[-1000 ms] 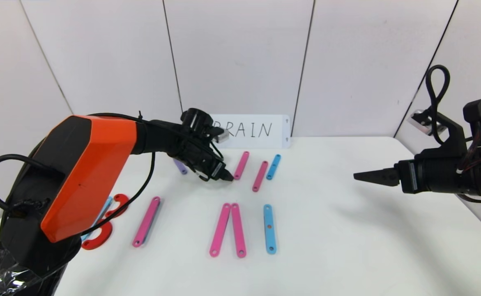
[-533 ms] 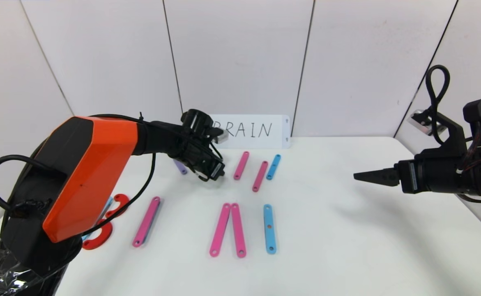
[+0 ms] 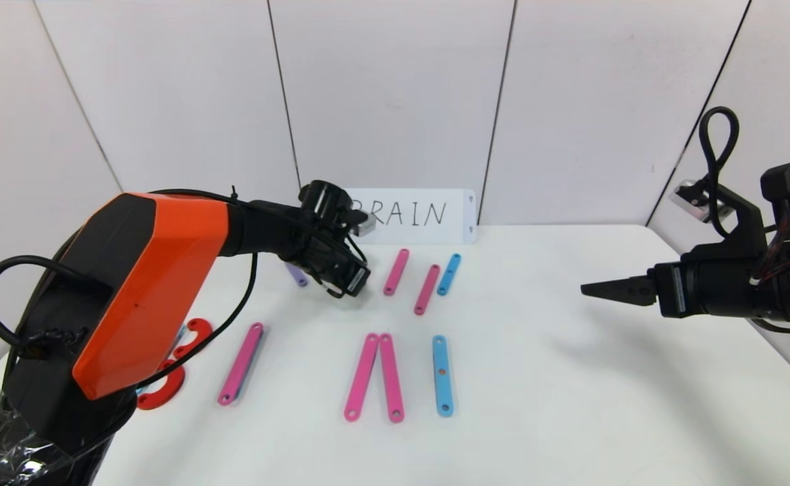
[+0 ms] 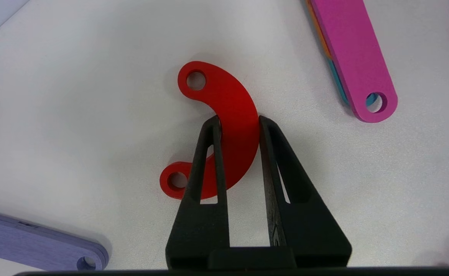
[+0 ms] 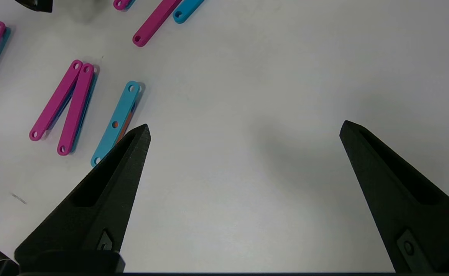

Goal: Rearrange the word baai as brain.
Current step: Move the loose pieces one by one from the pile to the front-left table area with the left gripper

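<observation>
Where left gripper (image 4: 239, 122) closes—seemingly clamping—red curve (image 4: 232, 115).

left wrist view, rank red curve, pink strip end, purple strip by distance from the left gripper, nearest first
1. red curve, straddled by the left gripper
2. pink strip end, off to one side
3. purple strip, back beside the gripper's base; close to the pink one in distance

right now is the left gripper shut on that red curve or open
Shut on it: the left gripper has both fingers pressed against the red curve.
</observation>
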`<act>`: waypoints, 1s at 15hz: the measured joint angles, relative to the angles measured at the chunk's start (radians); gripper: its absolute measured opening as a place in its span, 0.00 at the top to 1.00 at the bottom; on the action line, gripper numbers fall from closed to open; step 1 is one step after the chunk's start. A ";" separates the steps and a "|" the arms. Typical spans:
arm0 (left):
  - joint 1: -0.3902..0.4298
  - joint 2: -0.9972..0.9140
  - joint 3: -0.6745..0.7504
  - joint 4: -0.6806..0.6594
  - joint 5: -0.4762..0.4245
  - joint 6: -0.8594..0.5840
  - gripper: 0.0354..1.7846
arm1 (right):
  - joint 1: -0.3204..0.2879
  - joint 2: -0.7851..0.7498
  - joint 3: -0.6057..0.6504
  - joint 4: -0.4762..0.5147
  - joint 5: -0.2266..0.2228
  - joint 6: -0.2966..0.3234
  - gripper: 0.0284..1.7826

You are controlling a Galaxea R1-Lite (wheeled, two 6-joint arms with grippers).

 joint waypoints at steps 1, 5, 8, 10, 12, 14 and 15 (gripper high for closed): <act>0.000 -0.003 0.002 0.003 0.000 0.000 0.85 | 0.000 0.000 0.000 0.000 0.000 0.000 0.03; -0.003 -0.038 0.016 0.018 0.003 -0.007 0.85 | 0.000 0.000 0.000 0.000 0.000 0.000 0.03; -0.004 -0.084 0.043 0.014 0.001 -0.012 0.85 | 0.000 0.000 0.000 0.000 0.000 0.000 0.03; -0.004 -0.115 0.074 0.012 0.001 -0.015 0.85 | 0.000 0.000 0.000 0.000 0.000 0.000 0.03; -0.004 -0.143 0.102 0.011 0.002 -0.016 0.85 | 0.001 0.001 0.000 0.000 0.000 0.000 0.03; -0.004 -0.178 0.138 0.011 0.006 -0.017 0.85 | 0.002 0.002 0.000 0.000 0.000 0.000 0.03; -0.004 -0.200 0.162 0.011 0.022 -0.018 0.85 | 0.002 0.002 0.000 0.000 0.000 0.000 0.03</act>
